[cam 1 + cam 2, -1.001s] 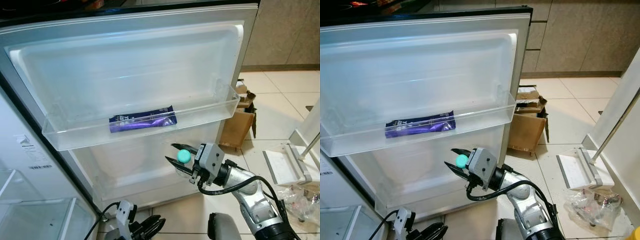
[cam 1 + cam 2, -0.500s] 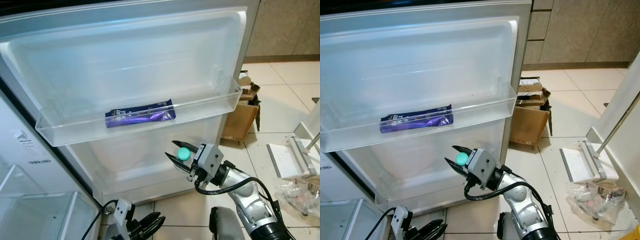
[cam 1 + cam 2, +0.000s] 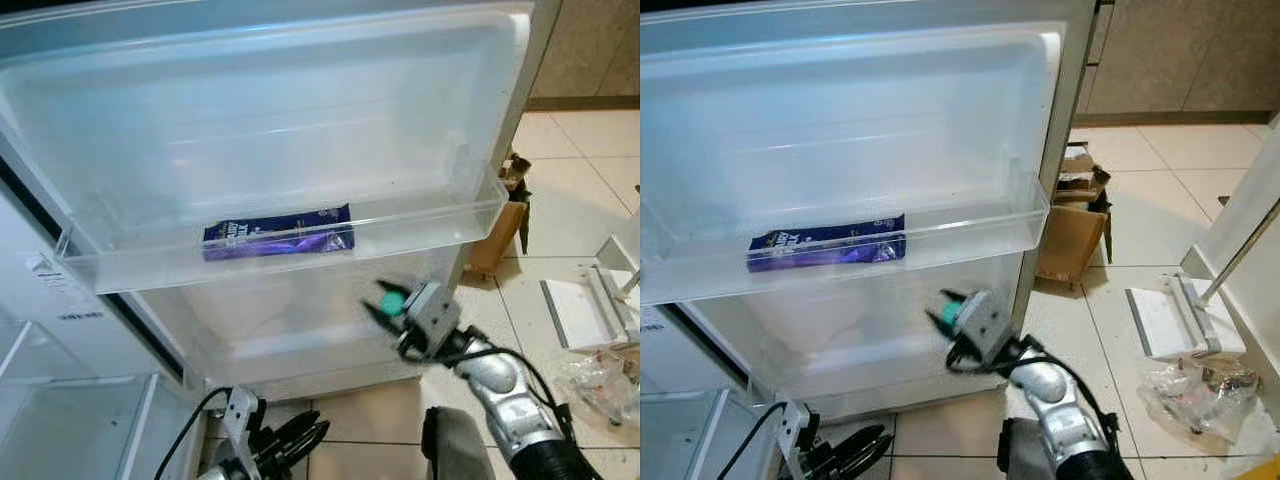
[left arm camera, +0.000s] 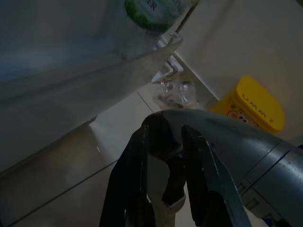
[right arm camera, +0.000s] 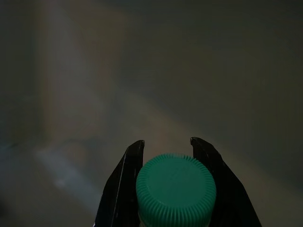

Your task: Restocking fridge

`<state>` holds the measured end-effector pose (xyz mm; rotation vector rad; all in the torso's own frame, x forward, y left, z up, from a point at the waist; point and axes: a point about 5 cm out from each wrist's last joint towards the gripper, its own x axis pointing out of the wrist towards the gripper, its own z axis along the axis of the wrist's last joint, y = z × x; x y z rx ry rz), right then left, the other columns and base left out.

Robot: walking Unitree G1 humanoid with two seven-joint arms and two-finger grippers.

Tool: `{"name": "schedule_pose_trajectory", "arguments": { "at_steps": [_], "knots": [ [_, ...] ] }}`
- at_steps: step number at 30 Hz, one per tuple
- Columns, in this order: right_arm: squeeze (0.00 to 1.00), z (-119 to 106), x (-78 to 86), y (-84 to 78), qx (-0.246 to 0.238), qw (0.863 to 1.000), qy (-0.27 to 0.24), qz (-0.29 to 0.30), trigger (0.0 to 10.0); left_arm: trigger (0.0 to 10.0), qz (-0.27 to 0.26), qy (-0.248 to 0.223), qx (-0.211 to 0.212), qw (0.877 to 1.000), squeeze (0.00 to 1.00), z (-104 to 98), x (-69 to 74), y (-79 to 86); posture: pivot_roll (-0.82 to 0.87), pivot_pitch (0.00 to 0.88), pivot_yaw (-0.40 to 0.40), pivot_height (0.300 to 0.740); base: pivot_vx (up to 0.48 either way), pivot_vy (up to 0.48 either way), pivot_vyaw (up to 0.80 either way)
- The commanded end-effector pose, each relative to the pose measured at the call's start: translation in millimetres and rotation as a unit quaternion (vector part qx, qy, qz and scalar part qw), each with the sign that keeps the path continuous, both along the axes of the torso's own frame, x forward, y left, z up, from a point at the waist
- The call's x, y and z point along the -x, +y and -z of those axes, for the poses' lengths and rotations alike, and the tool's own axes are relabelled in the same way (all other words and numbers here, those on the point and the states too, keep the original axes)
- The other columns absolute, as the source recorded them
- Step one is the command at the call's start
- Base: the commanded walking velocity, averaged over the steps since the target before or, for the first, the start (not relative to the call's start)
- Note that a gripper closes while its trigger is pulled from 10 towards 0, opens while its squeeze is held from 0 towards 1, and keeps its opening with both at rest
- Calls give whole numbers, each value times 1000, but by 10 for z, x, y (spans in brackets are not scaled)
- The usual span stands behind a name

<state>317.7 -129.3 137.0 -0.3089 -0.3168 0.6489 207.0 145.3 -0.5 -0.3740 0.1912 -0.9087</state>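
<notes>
Green-capped bottle point(image 5: 175, 189) sits pinched between the right gripper point(image 3: 392, 305) fingers, now closer to the fridge door point(image 3: 270, 120) than a second ago, just below the door shelf point(image 3: 420, 225) near its right end. A purple packet point(image 3: 278, 233) lies mid-shelf. Likely the bottle goes into the door next. Left gripper point(image 4: 163, 189) hangs idle, fingers slightly spread.

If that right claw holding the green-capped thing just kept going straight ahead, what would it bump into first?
Most likely the white inner wall of the fridge door, below the clear door shelf. The right gripper, shut on the green-capped bottle, points at that panel; how far off it is, is unclear.
</notes>
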Motion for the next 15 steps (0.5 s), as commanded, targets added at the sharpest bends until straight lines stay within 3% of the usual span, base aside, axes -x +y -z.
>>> {"name": "schedule_pose_trajectory", "arguments": {
  "at_steps": [1, 8, 15],
  "knots": [
    [0, 18, -12, -54, -18, 1000, 11, 19, 10000, 10000, 3, 9, -2, 1000, 0, 28, 47, 7, 0, 204, 35, 408, 0, 0, 0],
    [0, 70, -46, -165, -37, 997, 36, 54, 10000, 10000, 5, 11, 1, 1000, 0, 11, 48, -14, -4, 203, 32, 408, 0, 0, 0],
    [0, 152, -54, -175, -47, 995, 66, 59, 10000, 10000, 6, 13, 1, 1000, 0, 6, 48, -27, -8, 200, 34, 408, 0, 0, 0]
  ]
}}
